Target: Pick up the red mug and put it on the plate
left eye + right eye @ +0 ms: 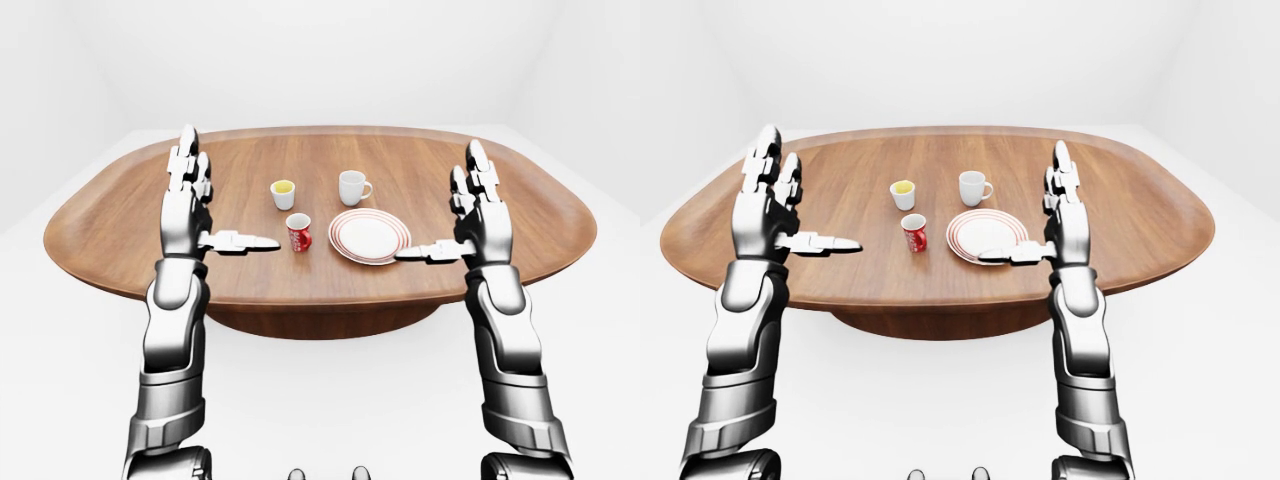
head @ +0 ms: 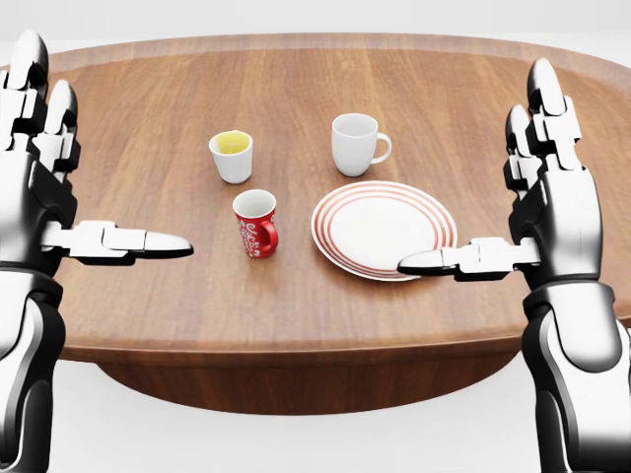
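Two hands hang spread in the left-eye view, gripping nothing: left hand [image 1: 190,205] at nine o'clock of the mug [image 1: 298,233], right hand [image 1: 478,215] at three o'clock of the plate [image 1: 369,236]. In the head view the mug [image 2: 255,224] stands upright at the plate's [image 2: 385,230] nine o'clock, apart from it. The yellow cup [image 2: 232,156] at the mug's eleven o'clock could likely be knocked by a wide reach.

Red mug [image 2: 256,224] upright, just left of red-ringed white plate [image 2: 384,229].
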{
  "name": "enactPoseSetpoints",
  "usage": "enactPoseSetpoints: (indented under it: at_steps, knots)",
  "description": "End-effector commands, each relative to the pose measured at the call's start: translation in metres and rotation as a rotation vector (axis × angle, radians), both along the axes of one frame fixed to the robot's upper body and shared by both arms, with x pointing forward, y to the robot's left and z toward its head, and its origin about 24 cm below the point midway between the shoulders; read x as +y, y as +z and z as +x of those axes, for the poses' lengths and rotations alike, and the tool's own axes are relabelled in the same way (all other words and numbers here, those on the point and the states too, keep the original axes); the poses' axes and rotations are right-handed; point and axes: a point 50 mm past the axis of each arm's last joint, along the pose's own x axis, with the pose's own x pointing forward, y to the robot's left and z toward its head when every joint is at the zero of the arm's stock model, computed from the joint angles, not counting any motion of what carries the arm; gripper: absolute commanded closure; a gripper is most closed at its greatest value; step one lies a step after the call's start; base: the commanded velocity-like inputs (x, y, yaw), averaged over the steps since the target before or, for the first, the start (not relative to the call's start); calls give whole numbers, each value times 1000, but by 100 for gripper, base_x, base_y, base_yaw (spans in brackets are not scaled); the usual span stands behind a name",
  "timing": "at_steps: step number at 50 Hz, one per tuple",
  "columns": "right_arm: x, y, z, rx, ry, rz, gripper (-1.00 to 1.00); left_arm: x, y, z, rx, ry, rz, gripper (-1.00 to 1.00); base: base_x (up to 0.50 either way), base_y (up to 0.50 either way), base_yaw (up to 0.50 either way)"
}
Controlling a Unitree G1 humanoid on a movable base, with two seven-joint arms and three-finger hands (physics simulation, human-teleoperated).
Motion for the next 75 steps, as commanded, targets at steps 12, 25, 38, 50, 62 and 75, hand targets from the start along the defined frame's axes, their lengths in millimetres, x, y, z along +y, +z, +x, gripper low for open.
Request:
enactPoseSetpoints:
  at_steps: [12, 25, 38, 50, 62, 75]
  knots:
    - [2, 9, -5, -41, 2, -30, -100, 4, -3, -4, 7, 7, 0, -100, 0, 0, 0]
    - [4, 9, -5, -43, 8, -33, -100, 5, 2, -9, -23, 7, 4, -100, 2, 0, 0]
    - [8, 16, -5, -73, 15, -46, -100, 5, 13, -14, -73, 8, 12, -100, 20, 0, 0]
    - [9, 24, -11, -110, 23, -60, -100, 5, 16, -16, -88, 8, 15, -100, 27, 0, 0]
    - [10, 24, -13, -115, 24, -63, -100, 7, 20, -20, -108, 12, 17, -100, 27, 0, 0]
    - [11, 23, -13, -110, 26, -68, -100, 8, 23, -21, -120, 12, 21, -100, 27, 0, 0]
